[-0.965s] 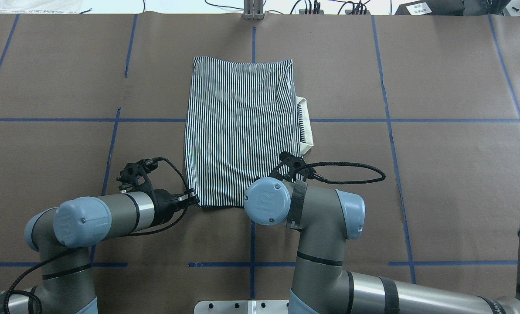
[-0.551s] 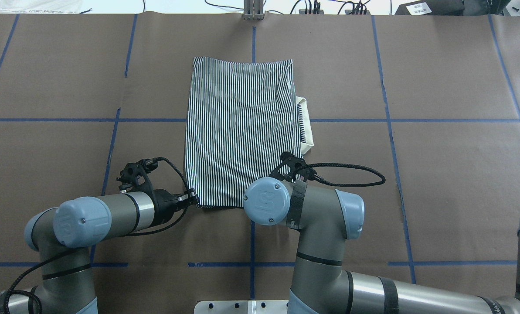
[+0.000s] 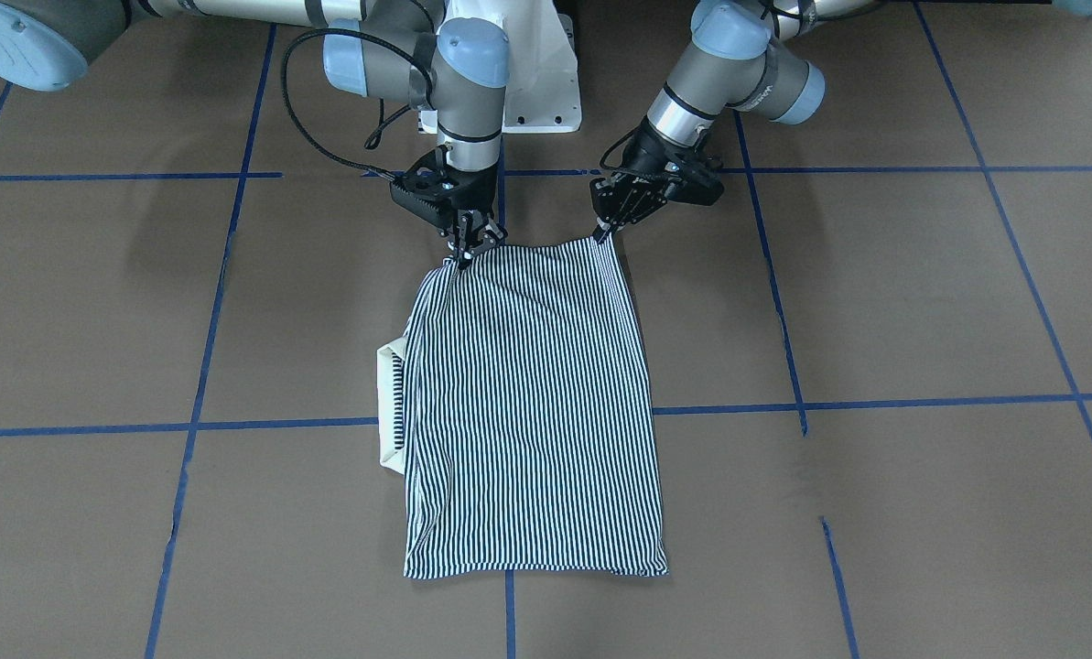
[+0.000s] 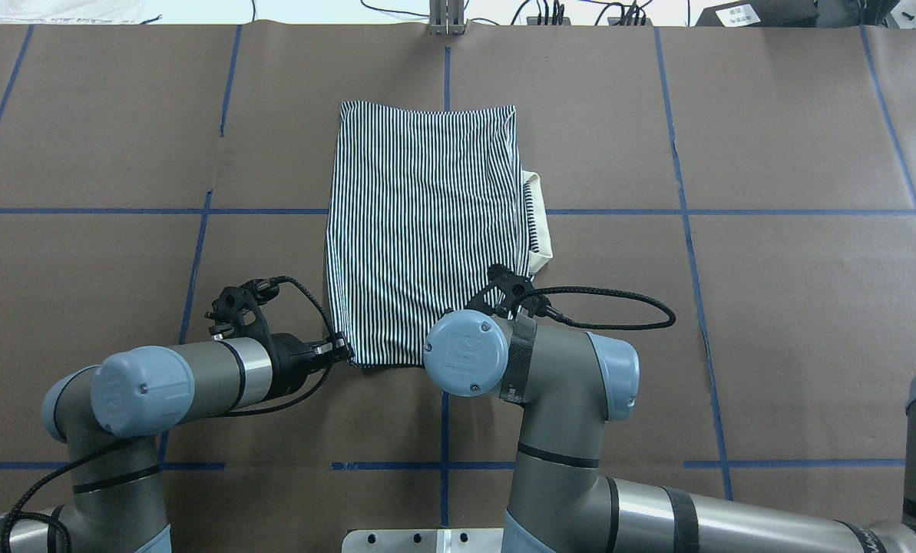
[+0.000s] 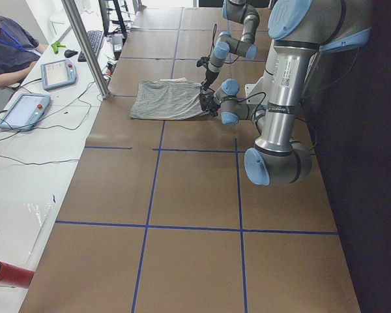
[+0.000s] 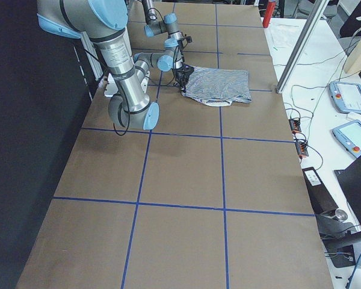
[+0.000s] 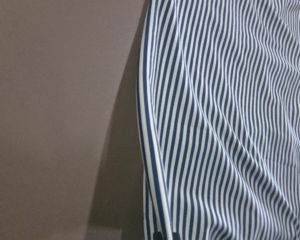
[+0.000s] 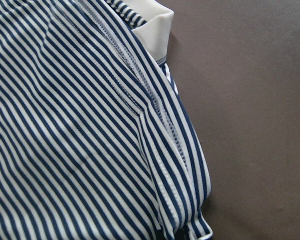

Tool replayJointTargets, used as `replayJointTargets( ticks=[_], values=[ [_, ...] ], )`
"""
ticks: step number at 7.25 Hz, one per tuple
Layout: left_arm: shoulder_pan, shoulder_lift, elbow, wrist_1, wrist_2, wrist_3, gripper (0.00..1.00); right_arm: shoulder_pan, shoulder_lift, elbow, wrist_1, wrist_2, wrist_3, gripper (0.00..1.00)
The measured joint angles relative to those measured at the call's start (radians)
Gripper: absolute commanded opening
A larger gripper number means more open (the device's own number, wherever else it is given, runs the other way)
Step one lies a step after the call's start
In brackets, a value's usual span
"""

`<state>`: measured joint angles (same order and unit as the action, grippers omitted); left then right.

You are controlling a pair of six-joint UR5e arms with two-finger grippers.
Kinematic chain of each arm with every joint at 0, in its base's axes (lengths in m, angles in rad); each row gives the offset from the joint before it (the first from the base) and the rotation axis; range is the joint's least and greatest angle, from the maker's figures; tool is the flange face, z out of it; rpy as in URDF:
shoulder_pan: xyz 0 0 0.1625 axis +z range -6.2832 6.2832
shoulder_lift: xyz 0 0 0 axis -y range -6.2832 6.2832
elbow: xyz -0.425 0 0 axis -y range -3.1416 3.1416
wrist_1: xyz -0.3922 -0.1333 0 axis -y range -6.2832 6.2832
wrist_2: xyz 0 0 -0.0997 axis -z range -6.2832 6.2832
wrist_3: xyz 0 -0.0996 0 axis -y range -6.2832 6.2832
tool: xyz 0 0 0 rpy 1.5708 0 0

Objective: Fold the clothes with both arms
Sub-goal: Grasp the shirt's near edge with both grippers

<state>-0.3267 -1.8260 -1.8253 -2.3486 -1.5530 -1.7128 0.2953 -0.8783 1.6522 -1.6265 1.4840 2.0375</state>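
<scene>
Exterior front-facing view: we found the polo shirt [image 3: 532, 412] lying as a folded rectangle at the middle of the surface [image 3: 875, 302], its cream collar [image 3: 388, 403] protruding at one long side. The right tool [image 3: 466, 240] was clenched on one corner of the short edge nearest the robot. The left tool [image 3: 605, 229] was closed on the other corner of that same edge. The edge appeared drawn taut between them.

Overhead view: the shirt's long axis ran straight away from the robot, and the whole garment lay beyond both tools. The left tool met its corner in plain sight. The right tool was hidden under its own wrist.

Side views: both arms were bent low over the near edge. We could read no finger detail at that range.

Left wrist view: striped cloth rose off the surface and cast a shadow beneath its edge, so we judged that corner lifted in the grip.

Right wrist view: seamed layers bunched toward the fingers, with the collar beyond them.

Assessment: neither arm was nearer, each holding its own corner. We judged that the coming move called for drawing the near edge back along the long axis toward the robot, the whole shirt with it. Both corners should travel evenly, or the shirt would skew.
</scene>
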Motion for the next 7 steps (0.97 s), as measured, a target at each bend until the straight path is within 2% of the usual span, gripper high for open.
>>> replayJointTargets(
  ticks=[1,2,4,5,7],
  values=[
    [-0.001,0.005,-0.065,0.048,-0.021,0.003,0.00,0.003,-0.014,0.041,0.007,0.003,-0.003,0.00],
    [-0.001,0.007,-0.159,0.143,-0.052,0.005,0.00,0.004,-0.052,0.135,-0.014,0.006,-0.005,0.00],
    [-0.001,-0.002,-0.335,0.345,-0.091,0.005,0.00,-0.002,-0.111,0.381,-0.173,0.023,-0.004,0.00],
    [0.000,-0.012,-0.367,0.402,-0.098,0.006,0.00,-0.013,-0.111,0.439,-0.233,0.030,-0.002,0.00],
    [-0.011,-0.053,-0.334,0.438,-0.098,0.039,0.00,-0.009,-0.090,0.419,-0.244,0.030,-0.017,0.00]
  ],
)
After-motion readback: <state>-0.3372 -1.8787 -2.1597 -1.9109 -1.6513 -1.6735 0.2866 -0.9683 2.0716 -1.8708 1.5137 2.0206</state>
